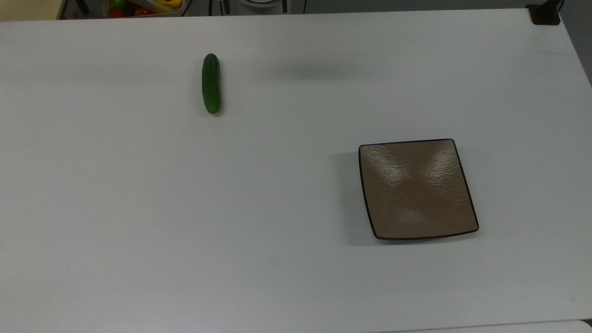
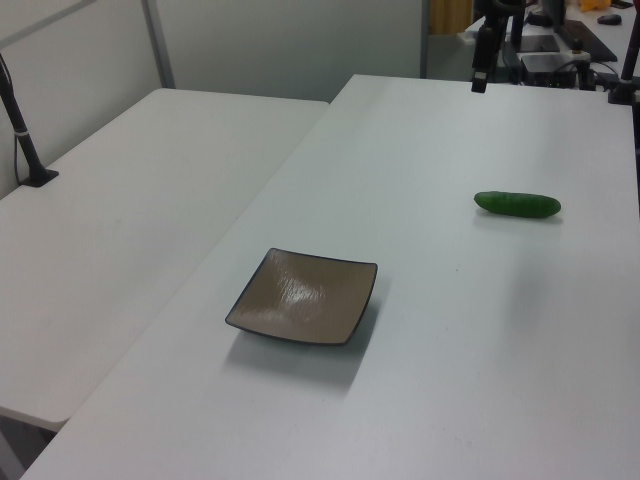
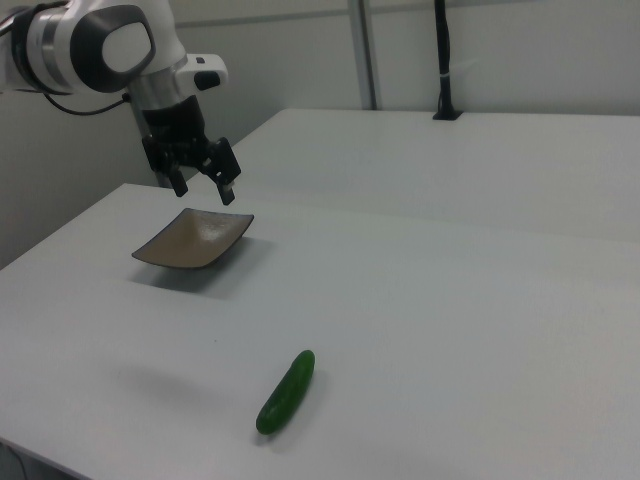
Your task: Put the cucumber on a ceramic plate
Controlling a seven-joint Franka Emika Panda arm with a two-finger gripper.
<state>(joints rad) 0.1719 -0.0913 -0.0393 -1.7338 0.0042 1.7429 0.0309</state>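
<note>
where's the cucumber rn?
The cucumber lies on the white table at the top view's upper left, well apart from the ceramic plate.

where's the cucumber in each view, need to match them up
Top view: cucumber upper left of centre, lying lengthwise up-down on the table, far from the plate at the top view's lower right.
Left view: cucumber at right, lying crosswise, beyond the plate.
Right view: cucumber bottom centre, nearer than the plate.
Shared landmark: the brown square plate.
</note>
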